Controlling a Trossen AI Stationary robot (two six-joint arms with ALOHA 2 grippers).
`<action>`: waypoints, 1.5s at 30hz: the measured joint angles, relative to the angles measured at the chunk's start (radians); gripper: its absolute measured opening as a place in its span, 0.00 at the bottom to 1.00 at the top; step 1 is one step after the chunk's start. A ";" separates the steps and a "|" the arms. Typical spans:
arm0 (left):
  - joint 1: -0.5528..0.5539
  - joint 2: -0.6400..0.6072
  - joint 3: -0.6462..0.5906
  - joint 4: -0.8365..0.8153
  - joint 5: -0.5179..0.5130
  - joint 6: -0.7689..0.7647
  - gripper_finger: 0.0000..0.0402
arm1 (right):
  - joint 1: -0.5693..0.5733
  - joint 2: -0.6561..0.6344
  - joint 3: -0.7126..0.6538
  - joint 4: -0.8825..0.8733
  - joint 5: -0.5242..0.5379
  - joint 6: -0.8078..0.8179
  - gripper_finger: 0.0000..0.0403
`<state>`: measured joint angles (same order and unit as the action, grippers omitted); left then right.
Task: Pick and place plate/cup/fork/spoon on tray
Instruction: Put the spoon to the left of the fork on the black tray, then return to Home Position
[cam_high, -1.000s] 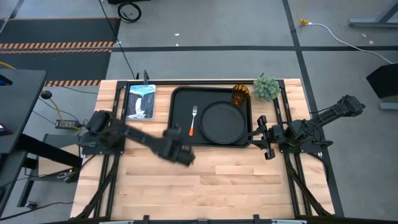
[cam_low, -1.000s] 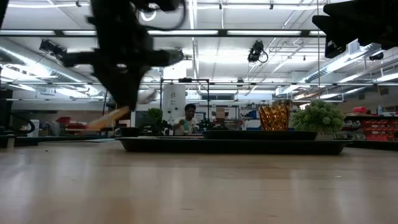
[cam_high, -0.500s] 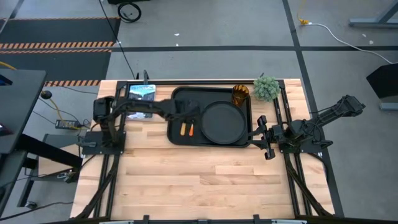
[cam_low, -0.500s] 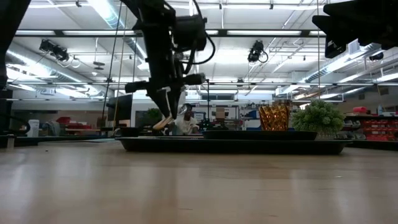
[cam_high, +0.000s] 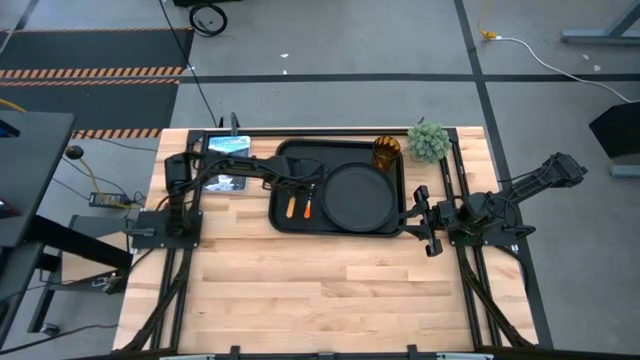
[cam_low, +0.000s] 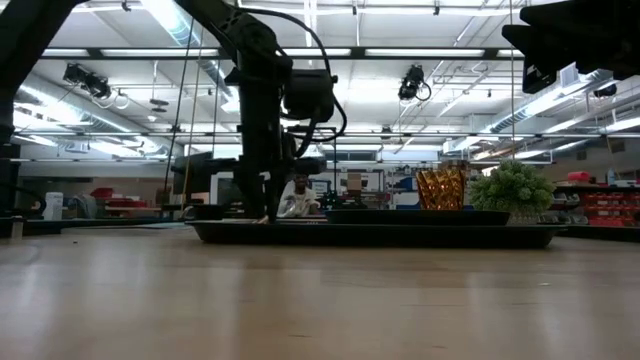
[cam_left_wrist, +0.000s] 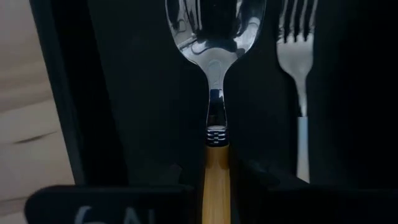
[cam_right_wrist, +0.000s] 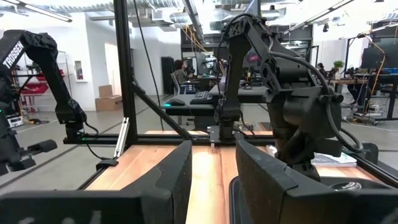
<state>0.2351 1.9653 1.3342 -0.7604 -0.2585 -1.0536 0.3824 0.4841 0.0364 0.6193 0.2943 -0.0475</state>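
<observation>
Pinching the orange handle of the small silver oval-bowled spoon between my left gripper's jaws, I hold its long axis parallel beside the silver fork, low over the black rectangular tray, which already carries the round black plate and amber tumbler cup.

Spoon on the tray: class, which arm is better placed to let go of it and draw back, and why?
Left. Its gripper grips the spoon handle over the tray, beside the fork; the right gripper waits off the tray's right edge.
</observation>
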 joint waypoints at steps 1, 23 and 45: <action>0.000 0.000 0.000 -0.003 -0.004 -0.001 0.16 | 0.000 0.000 0.000 0.000 0.000 0.000 0.33; -0.087 -0.018 0.084 -0.004 -0.032 0.485 0.35 | 0.000 0.000 0.000 0.000 0.000 0.000 0.33; -0.360 -0.025 0.130 0.558 -0.183 1.180 0.35 | 0.000 0.000 0.000 0.000 0.000 0.000 0.33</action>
<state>-0.1254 1.9403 1.4644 -0.2029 -0.4412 0.1260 0.3824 0.4843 0.0363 0.6189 0.2943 -0.0473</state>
